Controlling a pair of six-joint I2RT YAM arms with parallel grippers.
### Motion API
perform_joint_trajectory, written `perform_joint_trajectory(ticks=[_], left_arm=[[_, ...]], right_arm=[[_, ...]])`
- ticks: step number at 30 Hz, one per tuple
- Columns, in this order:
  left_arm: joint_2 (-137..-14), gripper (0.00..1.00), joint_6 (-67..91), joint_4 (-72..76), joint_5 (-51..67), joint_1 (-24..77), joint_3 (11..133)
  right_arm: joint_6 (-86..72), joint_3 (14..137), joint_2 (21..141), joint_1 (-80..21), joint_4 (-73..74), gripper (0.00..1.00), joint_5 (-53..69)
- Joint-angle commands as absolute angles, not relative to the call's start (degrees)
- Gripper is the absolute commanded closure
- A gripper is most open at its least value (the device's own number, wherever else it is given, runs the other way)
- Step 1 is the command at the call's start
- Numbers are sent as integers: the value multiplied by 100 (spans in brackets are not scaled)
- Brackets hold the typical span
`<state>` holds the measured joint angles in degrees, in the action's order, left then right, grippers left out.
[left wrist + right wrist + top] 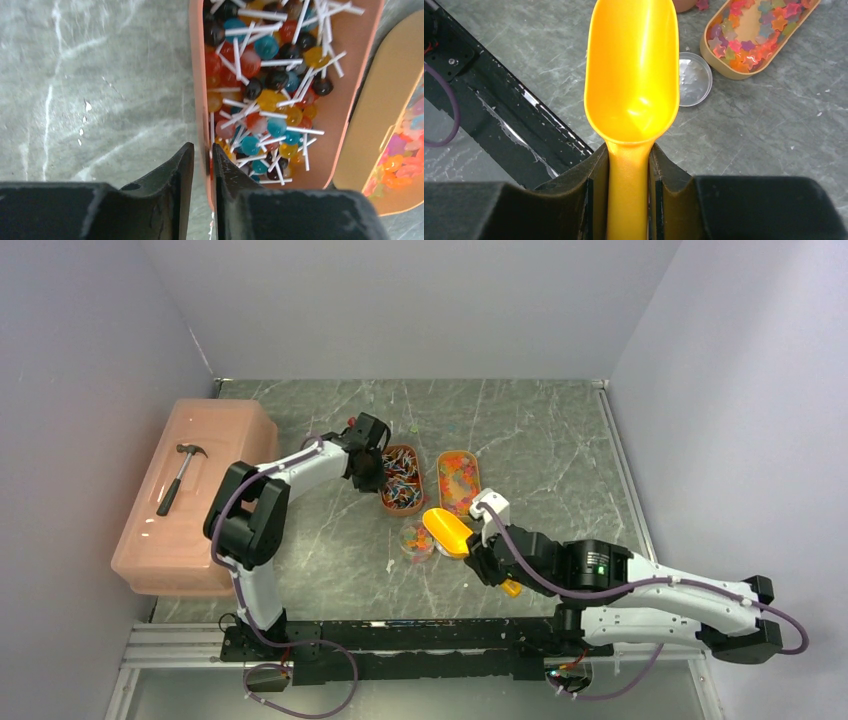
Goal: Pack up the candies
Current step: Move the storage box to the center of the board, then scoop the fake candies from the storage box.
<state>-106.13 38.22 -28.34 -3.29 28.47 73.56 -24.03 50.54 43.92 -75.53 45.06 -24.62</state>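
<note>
Trays [345,100] two, candies [265,47] many, scoop [631,75] one

1. We look down from above and behind the arm bases onto the whole table [560,440], from far off, its near edge lowest.
2. Our left wrist view hangs close over the lollipop tray [350,120], left tool [202,146] lowest.
3. Our right wrist view faces along the scoop [631,75] toward the star-candy tray [730,75], which all three views share.
</note>
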Motion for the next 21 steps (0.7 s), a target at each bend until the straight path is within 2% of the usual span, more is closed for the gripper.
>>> perform_joint_trajectory(ticks=[1,6,12,21], left_arm=[[-10111,71,3795,-3086,-191,2917,7272],[-9544,62,3531,-3345,-250,2911,7277],[-8631,59,3048,-3775,-312,2909,7282],[-7315,55,2087,-4226,217,2918,7014]], right_arm=[[-2338,5622,4723,-7499,4762,100,-2579],[-2130,6087,5285,-7146,5068,100,-2293],[-1861,6530,5924,-6119,5188,100,-1237],[-1749,7279,6891,-5356,5540,100,-317]])
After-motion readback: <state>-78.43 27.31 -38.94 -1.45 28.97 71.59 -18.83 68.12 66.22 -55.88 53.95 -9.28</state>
